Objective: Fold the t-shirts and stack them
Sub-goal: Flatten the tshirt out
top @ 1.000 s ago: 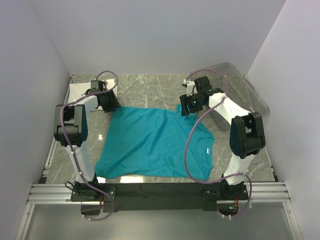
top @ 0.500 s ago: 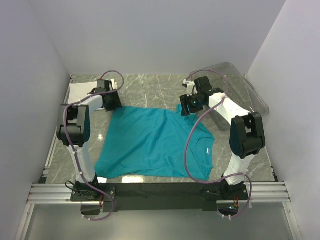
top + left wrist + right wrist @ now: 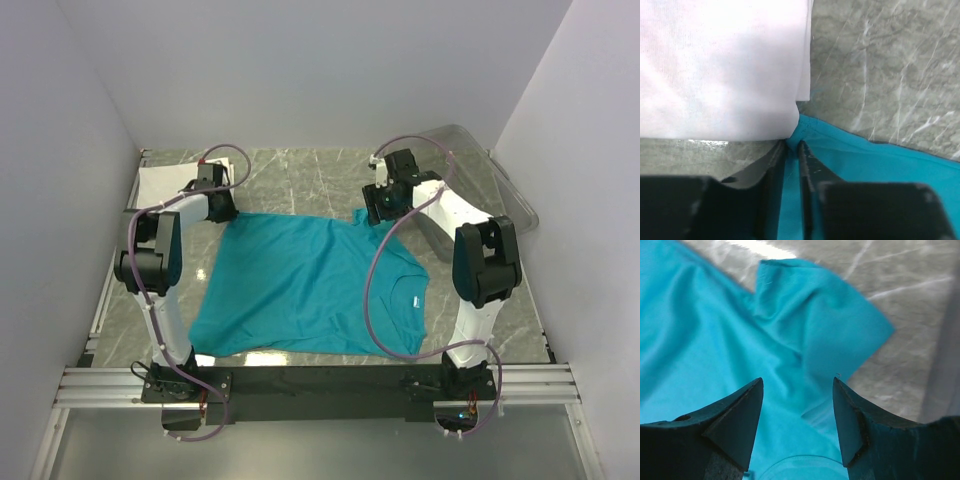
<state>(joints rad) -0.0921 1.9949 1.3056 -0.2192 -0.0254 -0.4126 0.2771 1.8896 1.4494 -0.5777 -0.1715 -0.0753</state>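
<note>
The teal-blue t-shirt (image 3: 310,280) lies spread flat mid-table, its white neck label (image 3: 412,299) toward the right. My left gripper (image 3: 222,207) is at the shirt's far left corner and is shut on that teal corner (image 3: 812,137). The left wrist view shows thin cloth pinched between the fingers (image 3: 807,160), right beside the white t-shirt (image 3: 720,65). The white t-shirt (image 3: 155,183) lies flat at the far left of the table. My right gripper (image 3: 382,205) hovers open over the teal far sleeve (image 3: 825,325). Nothing is between its fingertips (image 3: 752,395).
A clear plastic tray (image 3: 500,185) stands at the far right against the wall, close to the right arm. Walls enclose the table on the left, back and right. Bare marble (image 3: 300,170) shows beyond the shirt.
My left gripper has closed at the shirt's corner. My right gripper has drawn back slightly from the sleeve and its forearm has swung.
</note>
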